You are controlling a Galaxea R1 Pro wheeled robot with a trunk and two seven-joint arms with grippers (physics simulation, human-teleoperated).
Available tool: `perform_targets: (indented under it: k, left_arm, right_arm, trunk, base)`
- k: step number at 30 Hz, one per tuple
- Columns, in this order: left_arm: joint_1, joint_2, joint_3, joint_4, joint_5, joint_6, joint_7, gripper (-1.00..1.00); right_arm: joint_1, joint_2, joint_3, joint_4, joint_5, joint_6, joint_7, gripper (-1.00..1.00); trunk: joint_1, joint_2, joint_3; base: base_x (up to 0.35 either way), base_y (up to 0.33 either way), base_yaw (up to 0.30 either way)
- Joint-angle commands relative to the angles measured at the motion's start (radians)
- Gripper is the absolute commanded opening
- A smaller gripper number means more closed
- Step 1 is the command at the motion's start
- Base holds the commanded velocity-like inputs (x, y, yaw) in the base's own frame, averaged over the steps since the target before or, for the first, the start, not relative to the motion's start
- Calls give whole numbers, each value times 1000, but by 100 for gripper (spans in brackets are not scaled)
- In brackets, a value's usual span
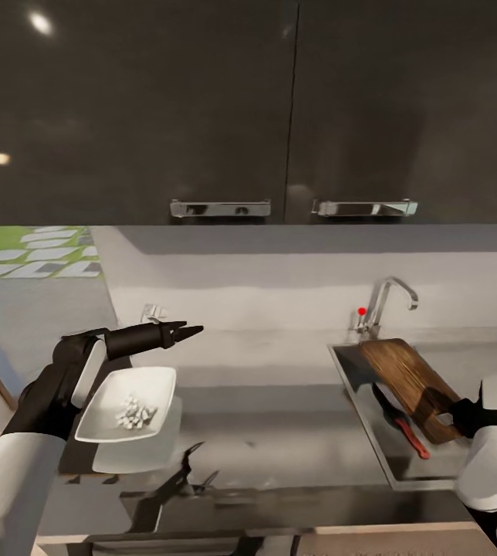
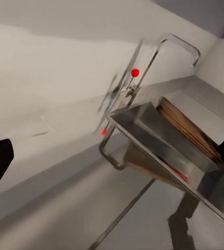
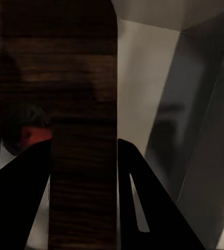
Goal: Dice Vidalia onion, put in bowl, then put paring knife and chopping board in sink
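I had the right gripper (image 3: pixel 83 156) pinching the chopping board (image 1: pixel 407 378), tilted into the sink (image 1: pixel 356 401) w/ paring knife (image 1: pixel 403 428) beneath; left gripper (image 1: pixel 189 332) spread open, idle.

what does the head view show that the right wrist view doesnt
Head view alone: the bowl of diced onion on the countertop, the raised left gripper, the faucet, and the paring knife lying in the sink. Right wrist view alone: the fingers flanking the board's edge up close. Both: the chopping board leaning in the sink, held by the right gripper.
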Motion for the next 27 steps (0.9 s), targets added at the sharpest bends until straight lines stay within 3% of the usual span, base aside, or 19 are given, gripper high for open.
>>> perform_targets:
  k: [1,27]
  left_arm:
    - [-1,0,0,0,4,6,-1,100]
    - [-1,0,2,0,4,6,-1,100]
  right_arm:
    - [-1,0,0,-1,-12,0,-10,-100]
    - [-1,0,0,-1,-15,1,-11,-100]
  trunk:
    - [1,-2,-2]
    - [1,-2,-2]
  base:
    - [0,0,-121]
    - [48,0,-22]
